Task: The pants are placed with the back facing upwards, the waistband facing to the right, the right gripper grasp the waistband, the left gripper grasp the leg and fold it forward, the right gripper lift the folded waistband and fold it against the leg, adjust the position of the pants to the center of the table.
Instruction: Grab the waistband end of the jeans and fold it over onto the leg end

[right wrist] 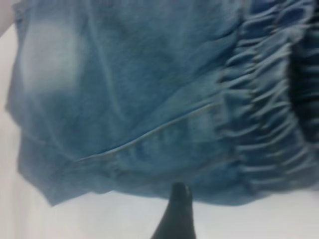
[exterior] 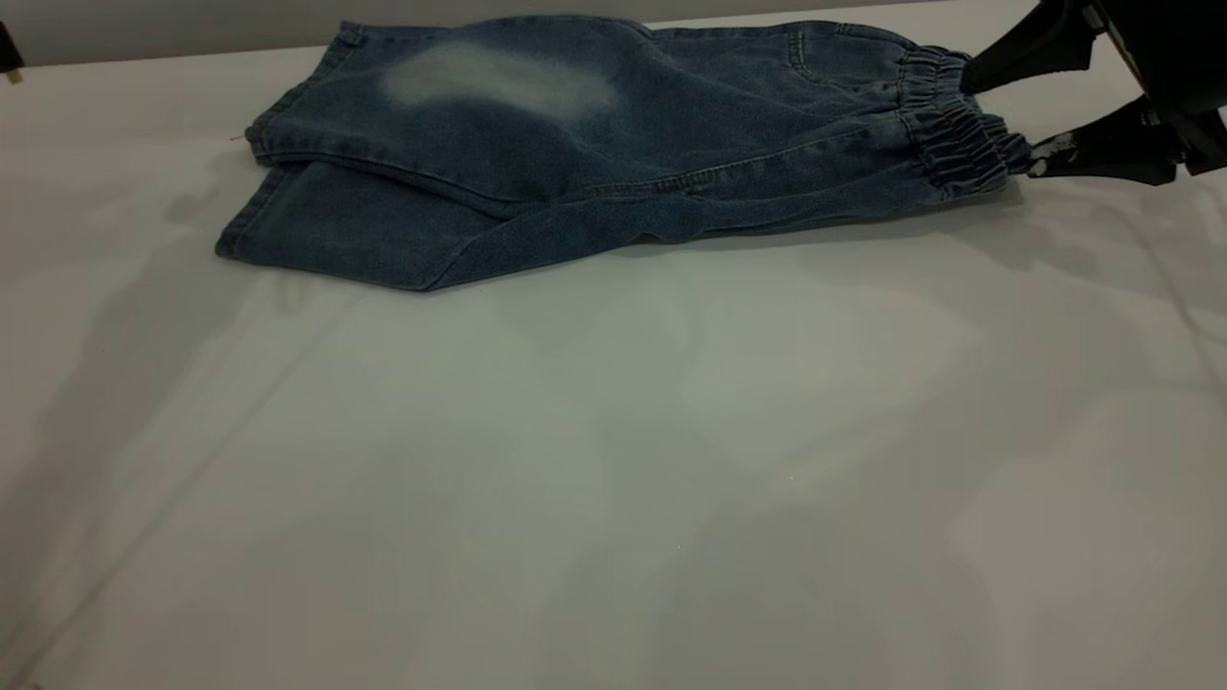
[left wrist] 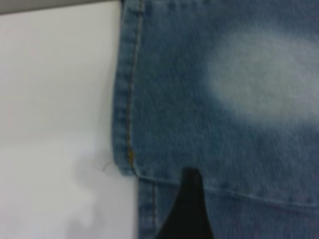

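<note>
The pants (exterior: 613,144) lie folded lengthwise at the far side of the table (exterior: 613,460), one leg (exterior: 498,81) with a pale patch stacked on the other (exterior: 326,230). The gathered waistband (exterior: 949,125) points right. My right gripper (exterior: 999,125) is open, its two black fingers either side of the waistband's end; the right wrist view shows one finger (right wrist: 177,214) by the denim's edge near the waistband (right wrist: 269,99). The left gripper is outside the exterior view. In the left wrist view one of its fingers (left wrist: 187,204) hovers over the leg hems (left wrist: 130,124), holding nothing.
White tabletop stretches wide in front of the pants and to their left. A small dark object (exterior: 8,53) sits at the far left edge. The table's far edge runs just behind the pants.
</note>
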Tool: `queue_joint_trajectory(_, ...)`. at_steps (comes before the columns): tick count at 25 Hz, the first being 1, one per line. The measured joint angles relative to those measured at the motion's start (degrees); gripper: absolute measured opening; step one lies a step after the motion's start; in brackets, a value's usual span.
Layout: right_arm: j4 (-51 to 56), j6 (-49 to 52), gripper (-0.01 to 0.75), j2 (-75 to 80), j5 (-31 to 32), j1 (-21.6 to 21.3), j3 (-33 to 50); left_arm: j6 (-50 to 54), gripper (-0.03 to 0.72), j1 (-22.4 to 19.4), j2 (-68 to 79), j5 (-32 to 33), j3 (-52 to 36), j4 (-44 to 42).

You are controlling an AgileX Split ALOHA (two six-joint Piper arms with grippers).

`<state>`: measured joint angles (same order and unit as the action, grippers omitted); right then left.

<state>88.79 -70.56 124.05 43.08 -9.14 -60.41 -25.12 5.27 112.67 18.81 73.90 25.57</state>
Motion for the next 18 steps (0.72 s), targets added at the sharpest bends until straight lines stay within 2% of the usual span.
queue_joint_trajectory(6, 2.5, -0.5, 0.590, 4.0, 0.0, -1.0, -0.1, 0.1, 0.584, 0.0, 0.0, 2.3, 0.0, 1.9)
queue_joint_trajectory(12, 6.3, -3.3, 0.590, 8.9, 7.3, -1.7, -3.3, 0.1, 0.584, 0.1, 0.0, 2.6, 0.0, 1.9)
queue_joint_trajectory(18, 7.0, -3.3, 0.589, 11.4, 8.3, -1.7, -7.0, 0.1, 0.584, 0.1, 0.0, 2.9, 0.0, 1.9)
